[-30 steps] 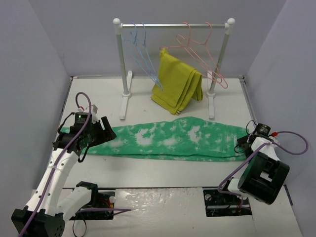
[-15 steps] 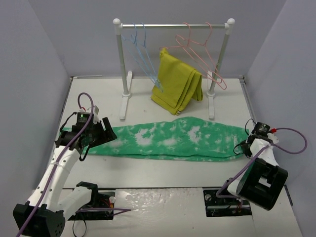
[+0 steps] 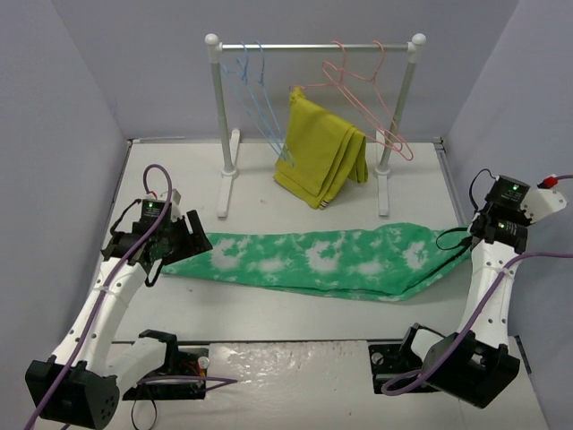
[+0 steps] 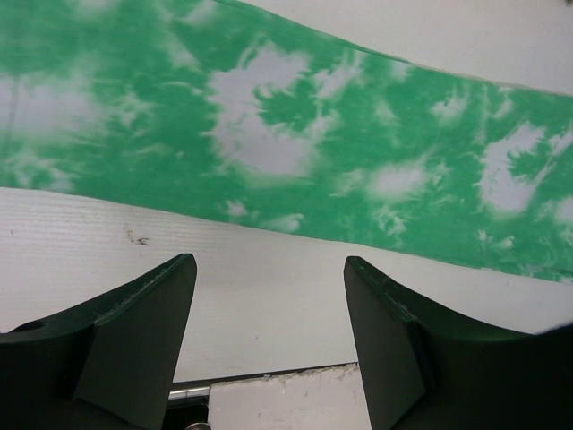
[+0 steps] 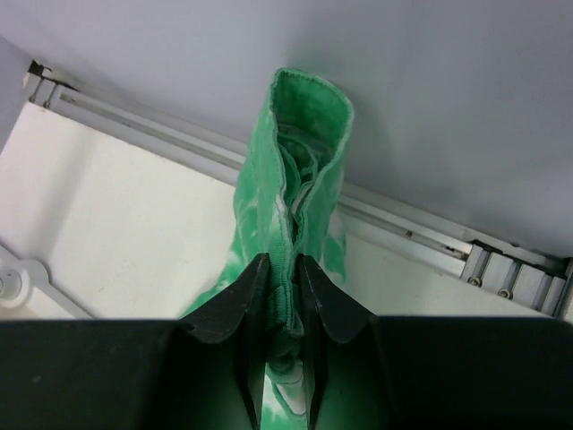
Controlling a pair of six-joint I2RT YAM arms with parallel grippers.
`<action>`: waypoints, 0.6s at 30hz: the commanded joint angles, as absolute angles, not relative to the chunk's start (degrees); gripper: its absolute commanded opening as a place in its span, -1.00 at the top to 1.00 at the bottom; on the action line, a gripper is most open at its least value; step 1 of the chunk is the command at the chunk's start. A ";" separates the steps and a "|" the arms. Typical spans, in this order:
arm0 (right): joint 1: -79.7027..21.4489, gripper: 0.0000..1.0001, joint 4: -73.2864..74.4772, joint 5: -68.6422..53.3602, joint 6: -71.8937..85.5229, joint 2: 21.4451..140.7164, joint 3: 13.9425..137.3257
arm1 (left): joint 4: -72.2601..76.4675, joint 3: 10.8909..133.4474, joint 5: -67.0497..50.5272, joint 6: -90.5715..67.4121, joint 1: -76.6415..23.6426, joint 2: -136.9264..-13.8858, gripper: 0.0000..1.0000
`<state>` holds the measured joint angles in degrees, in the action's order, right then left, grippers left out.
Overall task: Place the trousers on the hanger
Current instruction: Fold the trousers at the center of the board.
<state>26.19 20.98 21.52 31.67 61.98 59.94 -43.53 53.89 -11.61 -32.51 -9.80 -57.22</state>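
Note:
The green, white-blotched trousers (image 3: 313,260) lie stretched across the table, and their right end is raised off it. My right gripper (image 3: 481,237) is shut on that bunched end (image 5: 304,134), with cloth pinched between its fingers (image 5: 285,264). Open and empty, my left gripper (image 3: 183,242) hovers at the trousers' left end. In the left wrist view the cloth (image 4: 313,134) lies just beyond the spread fingertips (image 4: 269,264), with bare table between them. Two light-blue wire hangers (image 3: 260,98) hang on the left part of the rail; either may be the hanger.
A white rack (image 3: 313,46) stands at the back on two footed posts. Pink wire hangers (image 3: 367,90) hang on its right part, and a mustard-yellow folded garment (image 3: 318,152) hangs in the middle. Grey walls close in the table on both sides.
My right gripper shut on the trousers' right end, then rose and moved back, lifting that end and dragging the cloth right. The left gripper stayed open, hardly moving.

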 commanded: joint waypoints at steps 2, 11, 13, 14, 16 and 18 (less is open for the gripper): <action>20.34 1.00 17.36 22.01 25.68 59.35 65.04 | -43.26 57.91 -11.91 -32.38 -10.02 -57.30 -0.29; -6.06 1.00 15.66 15.34 22.62 51.88 65.32 | -44.59 66.44 -16.48 -35.05 -10.11 -58.70 -0.29; -10.41 1.00 15.16 14.27 23.17 51.88 64.89 | -44.18 67.60 -17.95 -35.90 -10.14 -59.06 -0.29; -13.10 1.00 14.99 13.98 23.66 52.13 64.60 | -44.13 68.26 -18.40 -36.27 -10.18 -59.26 -0.29; -21.03 1.00 14.40 14.63 24.44 52.93 64.34 | -44.14 69.00 -18.45 -36.56 -10.11 -59.24 -0.29; -27.75 1.00 12.99 17.97 24.85 54.66 64.69 | -45.26 69.70 -17.96 -36.17 -10.09 -59.18 -0.29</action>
